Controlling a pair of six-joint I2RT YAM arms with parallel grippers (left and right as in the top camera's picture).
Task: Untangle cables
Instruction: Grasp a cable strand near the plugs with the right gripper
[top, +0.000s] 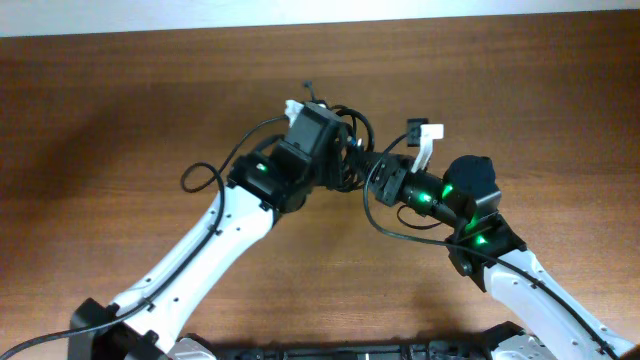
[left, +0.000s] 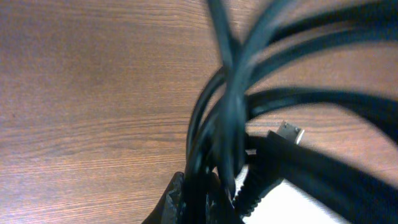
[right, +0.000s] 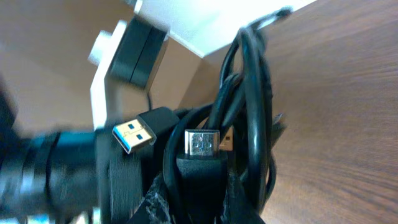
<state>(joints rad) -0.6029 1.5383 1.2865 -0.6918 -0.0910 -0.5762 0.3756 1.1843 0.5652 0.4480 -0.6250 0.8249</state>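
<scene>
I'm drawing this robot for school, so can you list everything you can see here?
table: one, brown wood, under everything
cables: one tangled bunch, black, mid-table between the grippers; too knotted to count
blue plug: one, blue and silver, on a cable end
silver plug: one, silver, beside the blue plug
left arm: one, white and black, from bottom left
right arm: one, white and black, from bottom right
left gripper: one, black, at the bunch
right gripper: one, black, pinching the cables
</scene>
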